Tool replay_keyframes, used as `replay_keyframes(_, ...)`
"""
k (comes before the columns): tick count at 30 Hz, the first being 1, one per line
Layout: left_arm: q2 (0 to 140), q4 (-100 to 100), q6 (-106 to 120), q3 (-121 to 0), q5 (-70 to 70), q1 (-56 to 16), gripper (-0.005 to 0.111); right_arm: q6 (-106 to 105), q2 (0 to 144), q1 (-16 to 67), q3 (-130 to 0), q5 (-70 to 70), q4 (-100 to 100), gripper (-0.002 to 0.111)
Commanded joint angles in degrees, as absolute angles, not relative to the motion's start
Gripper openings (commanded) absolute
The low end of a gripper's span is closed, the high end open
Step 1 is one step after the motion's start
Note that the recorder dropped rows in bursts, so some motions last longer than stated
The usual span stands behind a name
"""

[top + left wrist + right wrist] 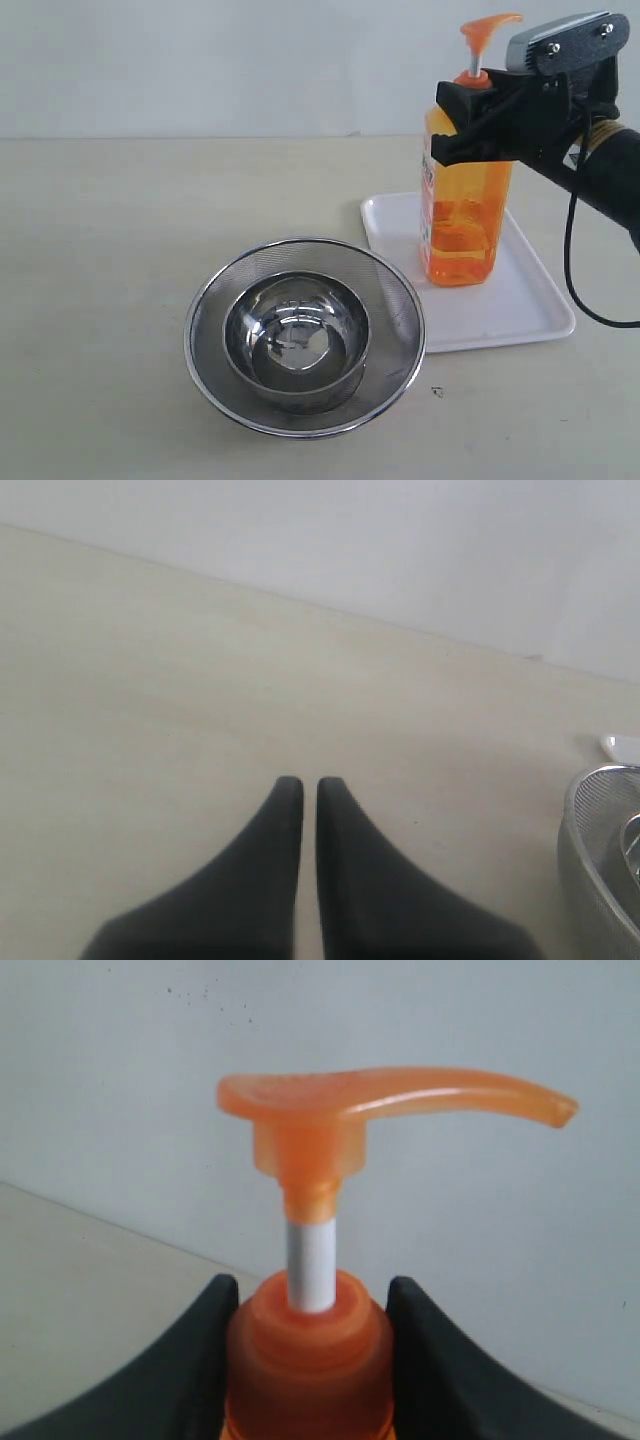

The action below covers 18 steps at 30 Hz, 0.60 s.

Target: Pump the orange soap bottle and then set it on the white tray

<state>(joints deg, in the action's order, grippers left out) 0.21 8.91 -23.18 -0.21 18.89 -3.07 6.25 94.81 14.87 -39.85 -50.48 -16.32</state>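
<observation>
The orange soap bottle stands upright on the white tray, on the half of the tray nearer the tabletop's far edge. Whether its base rests fully on the tray or hangs just above it is hard to make out. The tray lies on the right part of the tabletop, whose right and near edges are cut off by the frame.

The right gripper is clamped on the bottle's neck. In the right wrist view its two black fingers press against either side of the orange collar. The white stem rises above the collar and the pump head sits raised. Everything below the collar is cut off in that view. The bottle's label is seen almost edge-on, so its print is unreadable. The right arm and its black cable run off the picture's right side.

The left gripper shows only in its own wrist view, jaws closed with a thin slit between the tips, holding nothing, over bare tabletop. Beside it appear a sliver of the mesh strainer and a tiny white corner of the tray.

Just beside the tray's near left corner stands the mesh strainer, with a steel bowl inside it. The bowl's reflections are too blurred to tell whether it holds anything.
</observation>
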Motion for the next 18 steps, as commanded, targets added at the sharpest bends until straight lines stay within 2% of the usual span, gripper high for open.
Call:
replay_keyframes(1,0.0,9.0,-22.9,0.0,18.2,-2.9,0.005,5.8,94.7,14.5,-40.7,-53.7,-17.2,0.000)
replay_keyframes(3,0.0,9.0,-22.9,0.0,18.2,-2.9,0.005,5.9,94.7,14.5,-40.7,-53.5,-17.1,0.001)
replay_keyframes(5,0.0,9.0,-22.9,0.0,18.2,-2.9,0.005,5.9,94.7,14.5,-40.7,-53.5,-17.1,0.009)
replay_keyframes(7,0.0,9.0,-22.9,0.0,18.2,-2.9,0.005,5.9,94.7,14.5,-40.7,-53.4,-17.2,0.028)
replay_keyframes(11,0.0,9.0,-22.9,0.0,18.2,-2.9,0.005,5.9,94.7,14.5,-40.7,-52.0,-16.7,0.071)
replay_keyframes(13,0.0,9.0,-22.9,0.0,18.2,-2.9,0.005,5.9,94.7,14.5,-40.7,-51.5,-15.0,0.083)
replay_keyframes(15,0.0,9.0,-22.9,0.0,18.2,-2.9,0.005,5.9,94.7,14.5,-40.7,-50.7,-13.8,0.088)
replay_keyframes(18,0.0,9.0,-22.9,0.0,18.2,-2.9,0.005,5.9,94.4,14.5,-40.7,-49.5,-13.8,0.089)
